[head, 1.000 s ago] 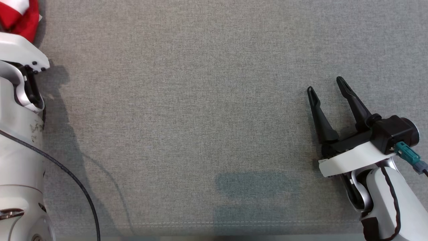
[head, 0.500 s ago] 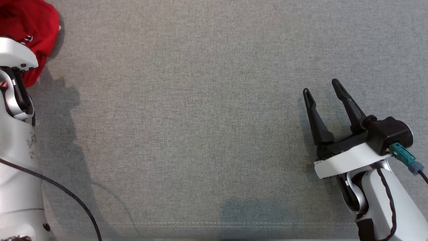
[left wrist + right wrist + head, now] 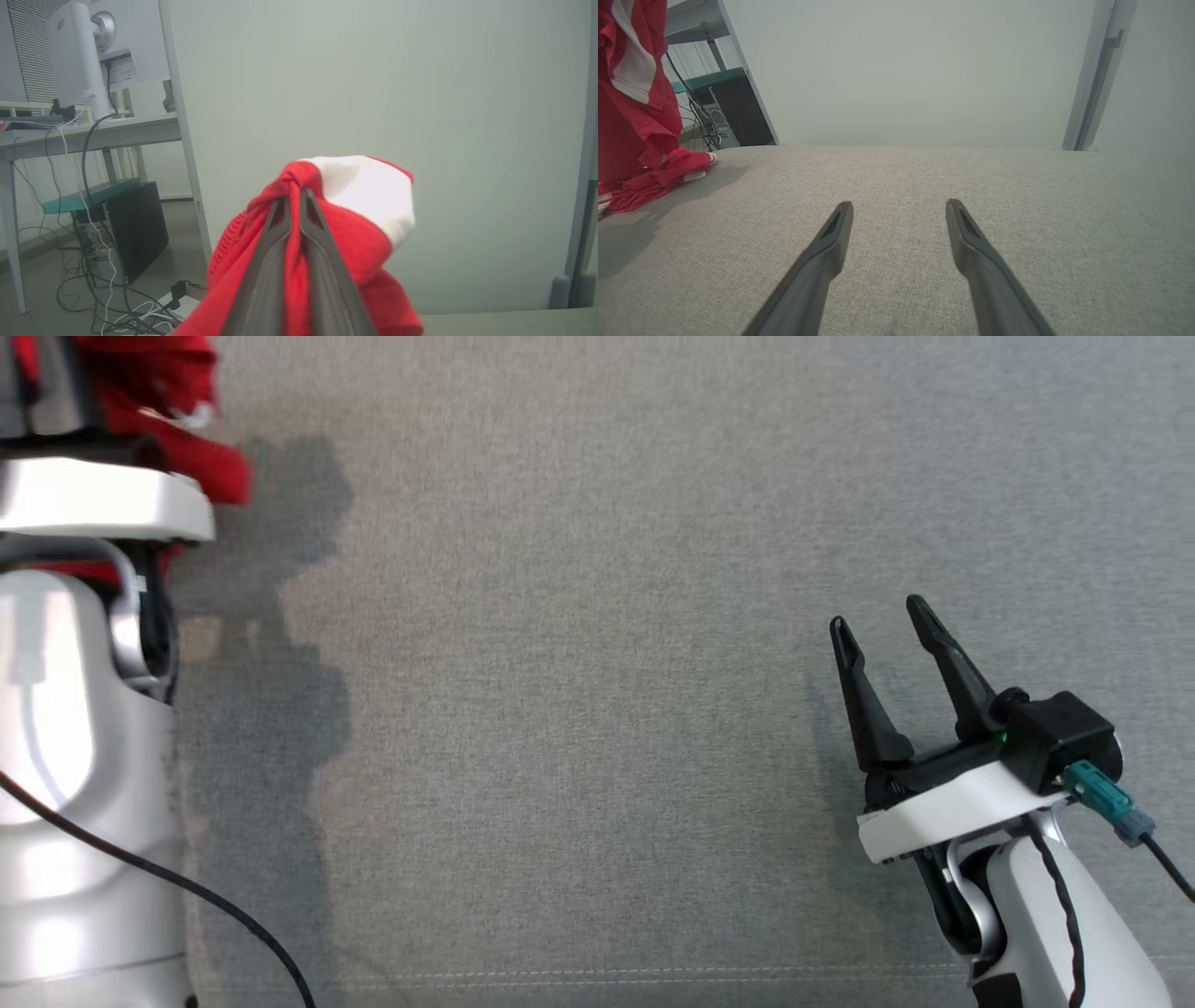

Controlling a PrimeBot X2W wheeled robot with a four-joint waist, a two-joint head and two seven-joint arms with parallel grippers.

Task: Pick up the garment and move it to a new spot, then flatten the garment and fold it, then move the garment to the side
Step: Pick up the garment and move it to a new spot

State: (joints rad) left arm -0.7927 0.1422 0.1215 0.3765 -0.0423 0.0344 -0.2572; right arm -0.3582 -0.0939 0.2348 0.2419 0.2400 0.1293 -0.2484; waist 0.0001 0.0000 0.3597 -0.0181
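Garment (image 3: 359, 252) is red with a white patch, and it is bunched up in a soft lump. The left gripper (image 3: 294, 193) has its two fingers pressed close on a fold of it, so the cloth hangs down at the far left of the grey table (image 3: 560, 709). In the right wrist view its low end touches the table and lies in a small heap. The right gripper (image 3: 876, 613) sits near the right side, fingers spread wide and holding nothing. I think this is the first step, the pick up and move. Next, the left arm should carry the cloth toward the middle and lay it down gently, so both grippers can pull it flat.
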